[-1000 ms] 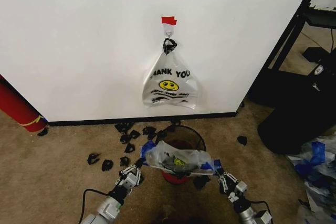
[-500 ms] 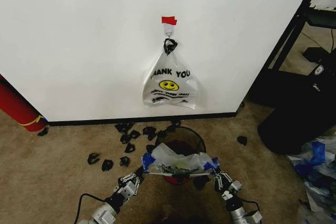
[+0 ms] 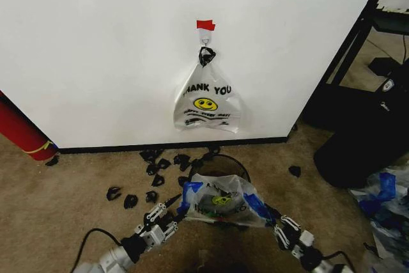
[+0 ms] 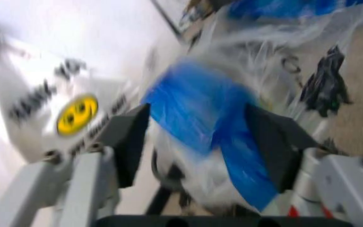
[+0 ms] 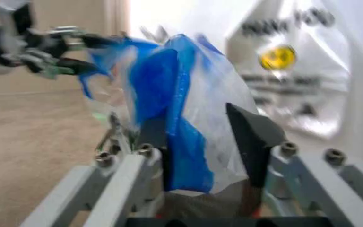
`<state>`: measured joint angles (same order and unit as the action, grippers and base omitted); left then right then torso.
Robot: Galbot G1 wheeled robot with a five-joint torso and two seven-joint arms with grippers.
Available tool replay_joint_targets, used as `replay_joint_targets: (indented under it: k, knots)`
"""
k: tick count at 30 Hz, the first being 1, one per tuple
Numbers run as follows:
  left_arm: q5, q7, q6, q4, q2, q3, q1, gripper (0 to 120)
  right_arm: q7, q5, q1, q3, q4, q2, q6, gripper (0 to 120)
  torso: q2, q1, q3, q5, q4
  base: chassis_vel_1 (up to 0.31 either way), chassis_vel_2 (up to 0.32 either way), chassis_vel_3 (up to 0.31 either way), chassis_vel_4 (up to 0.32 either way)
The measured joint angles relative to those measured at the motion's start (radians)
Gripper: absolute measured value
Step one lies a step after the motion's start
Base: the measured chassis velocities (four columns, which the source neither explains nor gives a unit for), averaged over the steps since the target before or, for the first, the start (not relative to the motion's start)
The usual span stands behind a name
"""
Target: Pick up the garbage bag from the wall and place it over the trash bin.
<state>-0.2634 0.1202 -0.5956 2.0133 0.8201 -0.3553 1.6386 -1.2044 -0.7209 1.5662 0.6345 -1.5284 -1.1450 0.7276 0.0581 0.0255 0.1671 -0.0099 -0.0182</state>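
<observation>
The garbage bag (image 3: 220, 199), a thin, crinkled, see-through plastic film with blue handles, a small yellow smiley and black print, is being let go by the two grippers, low in the head view, directly in front of and over the trash bin (image 3: 220, 169). Only the upper back rim of the round black bin is seen above the bag; the rest is covered by the plastic, and its base is hidden.

The left gripper (image 3: 174, 211) is letting go of the bag's left blue handle. In the left wrist view the dark, flat, angular fingers (image 4: 128, 142) are seen on either side of a bunched blue fold of the garbage bag (image 4: 200, 127), though the picture is smeared and the exact contact is hard to make out. The right gripper (image 3: 271, 217) is letting go of the right blue handle; in the right wrist view its dark wedge-shaped fingers (image 5: 251, 132) are parted around gathered blue and clear film (image 5: 181, 118), with the left gripper (image 5: 74, 49) seen farther off. Both arms are cut off by the lower edge of the head view.

On the plain white wall (image 3: 96, 49), a whiter, glossy "THANK YOU" bag (image 3: 206, 101) with a knotted black handle is hung from a small hook under a strip of red tape (image 3: 205, 25). Small crumpled black scraps (image 3: 153, 171) are scattered over the beige carpet (image 3: 57, 209) below the black baseboard. A red cylinder (image 3: 22, 132) is cut off at the left edge.
</observation>
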Motion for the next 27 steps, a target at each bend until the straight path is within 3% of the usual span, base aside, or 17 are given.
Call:
replay_joint_targets:
  k: [4, 7, 10, 18, 23, 27]
  knots:
    - [-0.004, 0.023, -0.013, 0.036, -0.01, -0.018, -0.006, 79, -0.035, -0.006, 0.011, 0.033, -0.055, 0.001, -0.012, 45, 0.0, 0.0, 0.0, 0.0002, 0.0, 0.0, 0.0, 0.0, 0.0]
    - [-0.004, 0.036, -0.02, 0.048, -0.009, -0.025, -0.018, 93, -0.036, -0.017, 0.003, 0.046, -0.08, -0.005, -0.013, 60, 0.0, 0.0, 0.0, 0.0002, 0.0, 0.0, 0.0, 0.0, 0.0]
    - [-0.003, 0.039, -0.02, 0.034, -0.001, -0.02, -0.028, 98, -0.033, -0.011, -0.015, 0.045, -0.064, -0.01, -0.011, 70, 0.0, 0.0, 0.0, 0.0001, 0.0002, 0.0, 0.0, 0.0, 0.0]
    - [-0.019, 0.02, -0.008, -0.137, 0.062, 0.03, -0.124, 100, 0.098, 0.118, -0.095, -0.015, 0.072, -0.054, 0.066, 99, 0.0, 0.0, 0.0, 0.0, 0.0001, 0.0, 0.0, 0.0, 0.0]
    - [-0.026, -0.003, 0.003, -0.179, 0.076, 0.034, -0.154, 100, 0.213, 0.197, -0.131, -0.035, 0.104, -0.081, 0.094, 100, 0.0, 0.0, 0.0, 0.0001, 0.0, 0.0, 0.0, 0.0, 0.0]
    - [-0.026, -0.008, -0.001, -0.154, 0.072, 0.027, -0.135, 100, 0.324, 0.234, -0.13, -0.051, 0.081, -0.092, 0.094, 100, 0.0, 0.0, 0.0, 0.0001, 0.0001, 0.0, 0.0, 0.0, 0.0]
